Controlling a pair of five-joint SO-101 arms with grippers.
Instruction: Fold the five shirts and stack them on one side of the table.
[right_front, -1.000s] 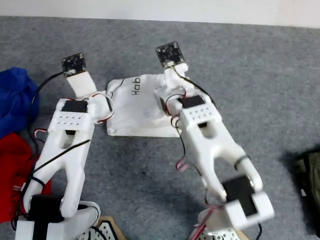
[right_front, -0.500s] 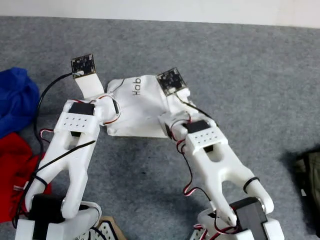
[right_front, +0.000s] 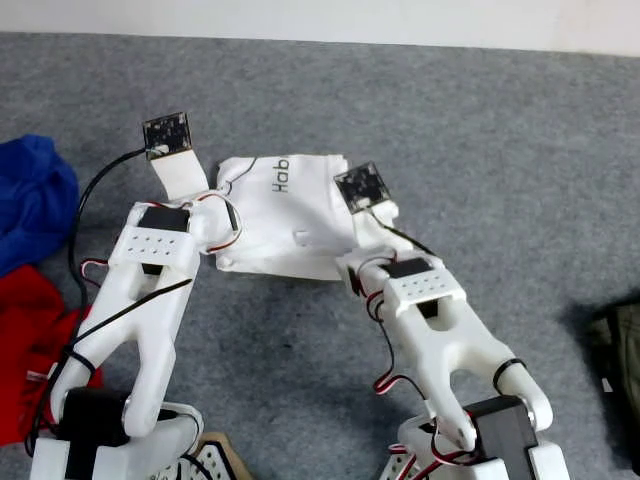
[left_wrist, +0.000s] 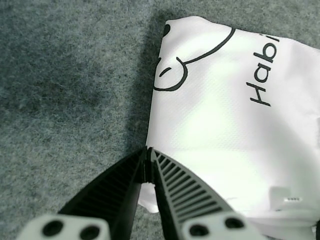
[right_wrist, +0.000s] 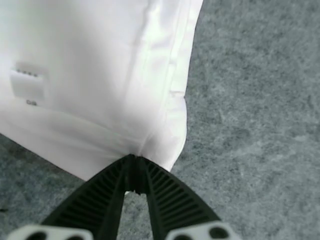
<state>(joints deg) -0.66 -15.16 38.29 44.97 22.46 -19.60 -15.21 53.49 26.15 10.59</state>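
At the middle of the grey table (right_front: 520, 140) lies the white shirt (right_front: 290, 215), folded to a rough rectangle between the two arms. The left gripper (left_wrist: 148, 169) is pinched tight on the shirt's near edge, with fabric caught between its fingers. The right gripper (right_wrist: 133, 172) is clamped the same way on the other near corner. A blue shirt (right_front: 30, 195) and a red shirt (right_front: 25, 330) lie crumpled at the left edge, well apart from the white one. A dark cloth (right_front: 615, 350) lies at the right edge.

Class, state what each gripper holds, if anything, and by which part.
Both hold the white shirt. The left gripper grips one corner of its edge nearest the arm bases, the right gripper the other corner, jaws shut.
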